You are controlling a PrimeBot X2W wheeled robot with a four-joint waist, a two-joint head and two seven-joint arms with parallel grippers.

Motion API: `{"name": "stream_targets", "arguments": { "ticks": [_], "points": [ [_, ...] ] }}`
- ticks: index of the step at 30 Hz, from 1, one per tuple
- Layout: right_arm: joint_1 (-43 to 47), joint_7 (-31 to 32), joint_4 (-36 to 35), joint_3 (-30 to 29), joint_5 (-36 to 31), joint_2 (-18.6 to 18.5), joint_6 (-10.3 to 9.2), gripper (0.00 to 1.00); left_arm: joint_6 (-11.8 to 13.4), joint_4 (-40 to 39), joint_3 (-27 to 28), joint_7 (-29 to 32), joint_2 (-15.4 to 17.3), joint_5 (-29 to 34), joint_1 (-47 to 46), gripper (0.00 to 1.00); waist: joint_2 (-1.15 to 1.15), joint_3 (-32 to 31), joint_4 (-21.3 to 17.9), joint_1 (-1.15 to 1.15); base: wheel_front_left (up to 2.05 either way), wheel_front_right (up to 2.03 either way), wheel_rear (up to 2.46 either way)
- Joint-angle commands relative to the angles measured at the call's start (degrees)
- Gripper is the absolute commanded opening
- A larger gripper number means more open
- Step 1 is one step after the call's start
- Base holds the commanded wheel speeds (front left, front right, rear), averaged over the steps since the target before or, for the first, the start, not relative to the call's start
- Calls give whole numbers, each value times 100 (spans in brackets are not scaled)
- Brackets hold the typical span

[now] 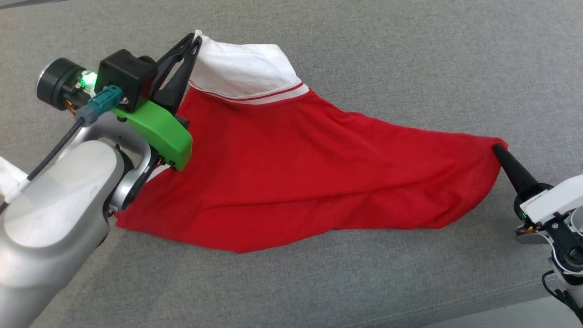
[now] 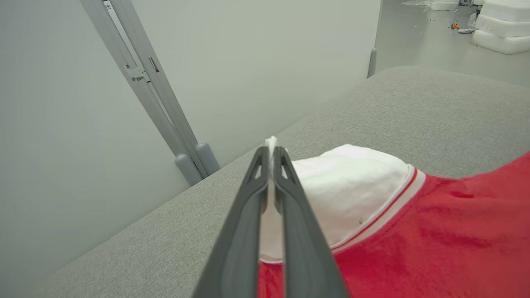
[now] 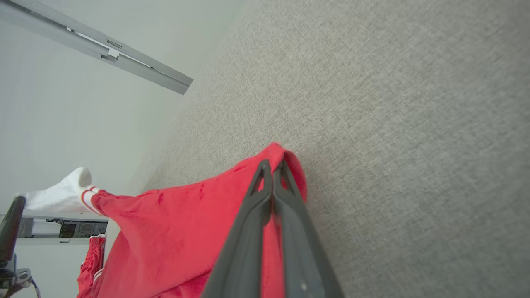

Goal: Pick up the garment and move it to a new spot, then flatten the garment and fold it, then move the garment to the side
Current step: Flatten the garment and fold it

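Holding your garment | L gripper pinched on white sleeve, upper left | R gripper clamped on red corner

We cannot see the garment's near-left corner behind the left arm, and the right arm runs off the head view's right edge.

Nothing here can be read. The slanted grey metal rail against the pale wall carries a small white sticker near its top end, but whatever is printed on it is too small to make out.
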Motion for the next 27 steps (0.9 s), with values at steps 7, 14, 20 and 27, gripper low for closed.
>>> {"name": "stream_targets", "arguments": {
  "ticks": [7,14,20,27],
  "points": [
    [-620,-230,-596,-96,-279,-352,-2,0,-71,-258,261,-60,399,106,-474,0,0,-78,-14,0,0,0,0],
    [-1952,2,-754,-104,-868,-926,-2,0,-220,-618,535,343,812,394,-1567,0,0,69,148,0,0,0,0],
    [-3686,425,-384,37,-1589,-1139,-3,0,-650,-144,643,665,674,735,-2982,0,0,538,338,0,0,0,0],
    [-5956,346,418,359,-2689,-902,-3,0,-926,1037,677,160,240,1523,-4793,0,0,1266,483,0,0,0,0]
  ]
}}
